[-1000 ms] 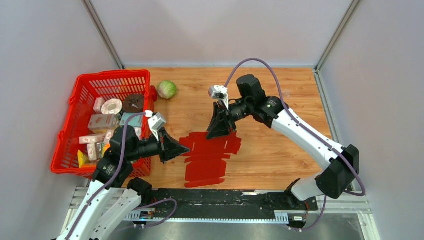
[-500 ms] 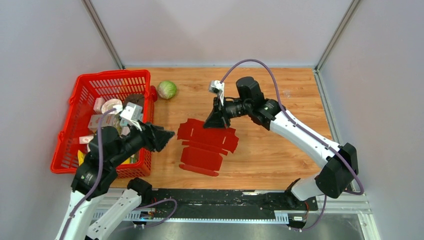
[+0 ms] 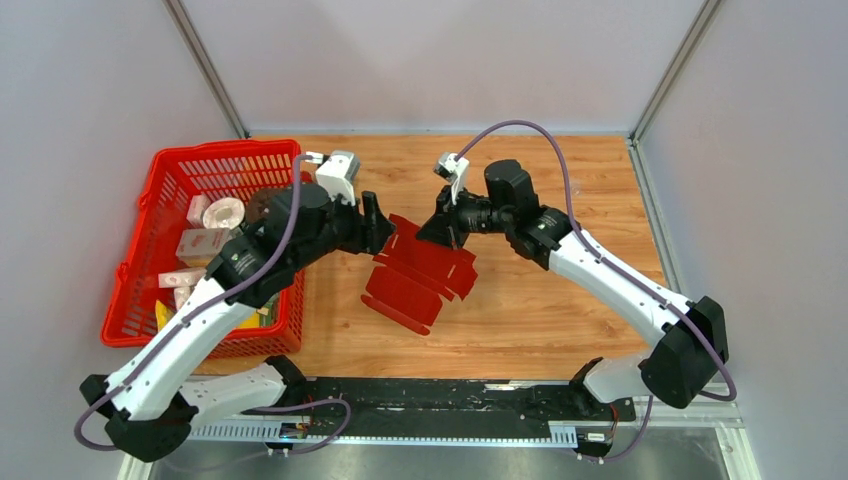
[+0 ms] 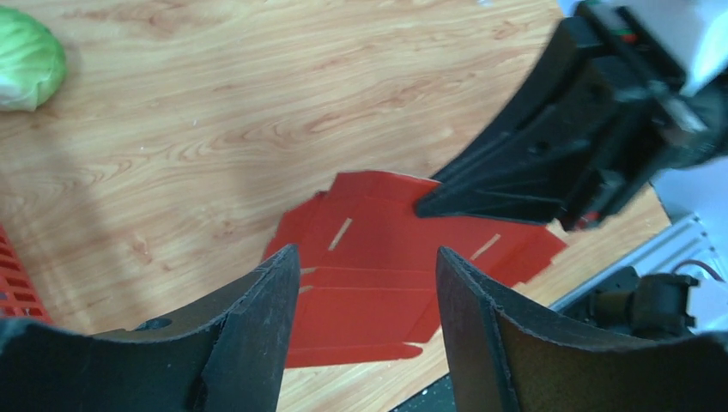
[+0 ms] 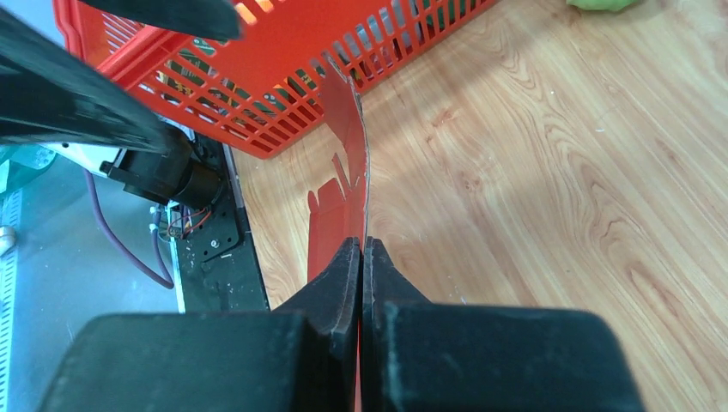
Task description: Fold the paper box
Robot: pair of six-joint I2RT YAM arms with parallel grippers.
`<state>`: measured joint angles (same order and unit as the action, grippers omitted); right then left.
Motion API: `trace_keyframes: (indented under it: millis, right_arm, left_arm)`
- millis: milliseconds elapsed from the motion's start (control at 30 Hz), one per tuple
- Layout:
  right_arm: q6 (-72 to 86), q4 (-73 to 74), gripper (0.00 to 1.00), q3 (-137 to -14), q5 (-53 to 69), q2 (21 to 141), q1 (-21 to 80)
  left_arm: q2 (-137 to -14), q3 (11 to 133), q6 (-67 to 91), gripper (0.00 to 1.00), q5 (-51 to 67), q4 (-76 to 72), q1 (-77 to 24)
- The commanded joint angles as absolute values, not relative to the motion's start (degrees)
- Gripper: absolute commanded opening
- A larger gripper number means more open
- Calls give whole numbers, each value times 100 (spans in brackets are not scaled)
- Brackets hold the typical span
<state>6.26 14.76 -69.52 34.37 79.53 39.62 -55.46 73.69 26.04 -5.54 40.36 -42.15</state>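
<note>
One pinch carries the whole job: the right gripper [image 5: 361,245] has its jaws pressed together on the far edge of the paper box [image 3: 415,277], which is a flat dark red die-cut sheet. It hangs tilted over the middle of the tabletop [image 3: 560,300] and slopes down toward the arms. Whether its low edge touches the wood, cannot tell. Biggest risk, as I judge it: the thin card slips or swivels out of that single edge grip, since nothing else supports it. Next: the sheet already bows in the right wrist view, so a pull from either side could crease it away from its scored lines. Smaller risk: the left gripper [image 4: 365,256], jaws apart and holding nothing, sits just beside the sheet's left edge, and a misjudged closing could push the flap away instead of catching it. It could also knock the right arm's jaws, which are near. Room: pale grey walls [image 3: 450,60] on three sides. Surface: wood-grain tabletop, bare around the sheet. A red mesh basket [image 3: 225,148] of small cartons stands at the left, close under the left arm. A green cabbage [image 4: 26,56] lies on the wood beyond it.
</note>
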Motion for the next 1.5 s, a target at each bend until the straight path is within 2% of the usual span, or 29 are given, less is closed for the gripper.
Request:
trace_keyframes:
  millis: [0,233,433,633,1033,1167,1300,1467]
  right_arm:
    - [756,976,0,-6926,3445,7708,3955]
    - [756,940,0,-6908,3700,7682,3964]
    - [809,862,0,-6856,3709,7559,3946]
    - [940,519,0,-6627,3630,7418,3946]
    - [1274,264,0,-6487,3533,7418,3814]
    - [1537,-121,0,-6355,3665,7357,3736]
    - [1749,-325,0,-6258,3858,7330,3595]
    - [1846,-343,0,-6214,3955,7356,3341]
  left_arm:
    - [-5730,7524,2733,69,-1142,3569,-4298]
    - [-6213,7725,2418,70,-959,3217,-4298]
    - [-6512,7805,2469,61,-695,3155,-4298]
    - [-6592,7629,2645,59,-467,2997,-4307]
    - [-6434,6953,3304,57,-220,2031,-4834]
    - [-6381,6356,3673,57,-70,1285,-4869]
    - [-6363,6311,3718,57,-333,1406,-4860]
    - [-5767,6284,3525,57,-834,1861,-4869]
